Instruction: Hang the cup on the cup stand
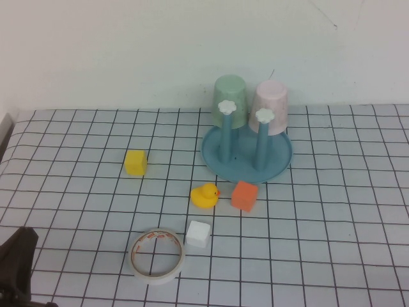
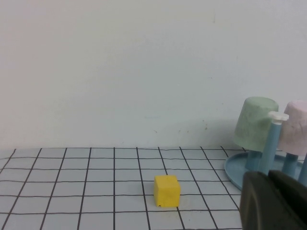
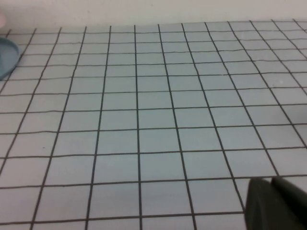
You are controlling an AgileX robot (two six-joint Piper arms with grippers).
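You have two cups on the rack: one pale pink cup and one light green cup, each upturned over a peg. There is one blue cup stand, with two more pegs showing in front, each topped by a white flower cap. On the gridded surface you can count three small blocks: one yellow, one orange, one white. Add one yellow rubber duck and one roll of tape.
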